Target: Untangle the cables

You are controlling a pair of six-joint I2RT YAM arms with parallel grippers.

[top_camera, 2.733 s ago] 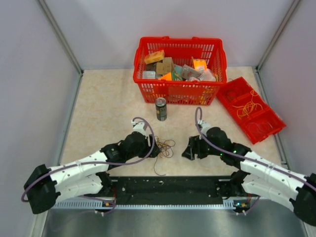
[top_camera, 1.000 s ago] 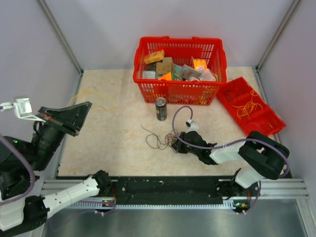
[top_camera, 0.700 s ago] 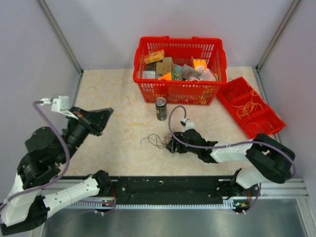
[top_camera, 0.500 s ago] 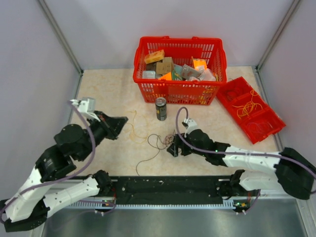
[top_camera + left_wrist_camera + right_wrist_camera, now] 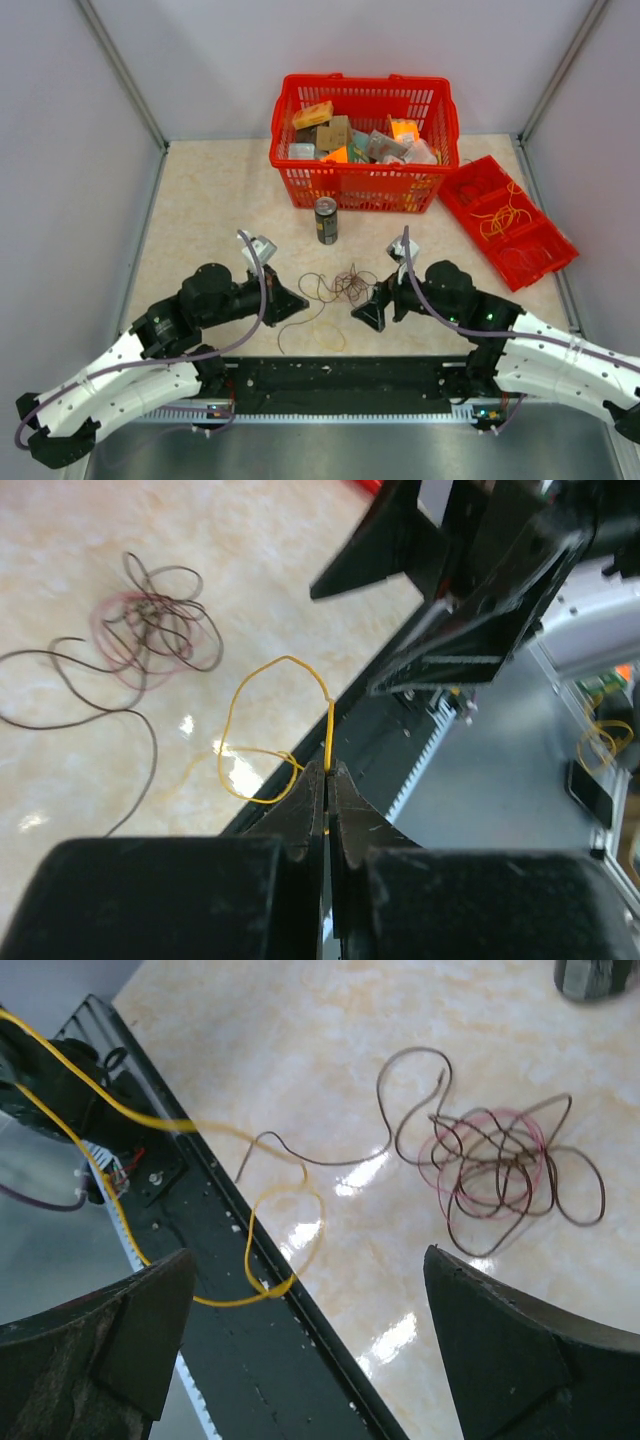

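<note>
A tangle of dark brown and pink cables (image 5: 345, 285) lies on the table between my two grippers; it also shows in the left wrist view (image 5: 160, 630) and the right wrist view (image 5: 500, 1170). One yellow cable (image 5: 240, 715) is apart from the tangle, looping over the table's near edge (image 5: 250, 1230). My left gripper (image 5: 328, 770) is shut on the end of this yellow cable, left of the tangle (image 5: 295, 303). To the right of the tangle, my right gripper (image 5: 368, 312) stands wide open with nothing between its fingers (image 5: 320, 1350).
A dark drink can (image 5: 326, 220) stands just behind the tangle. A red basket (image 5: 365, 190) full of small packages sits at the back. A red tray (image 5: 468, 180) holding yellow wires lies at the right. The black base rail (image 5: 340, 375) runs along the near edge.
My left arm swung down from high at the left to the table centre, keeping the yellow cable. My right gripper opened, let go of the tangle and drew back to the right.
</note>
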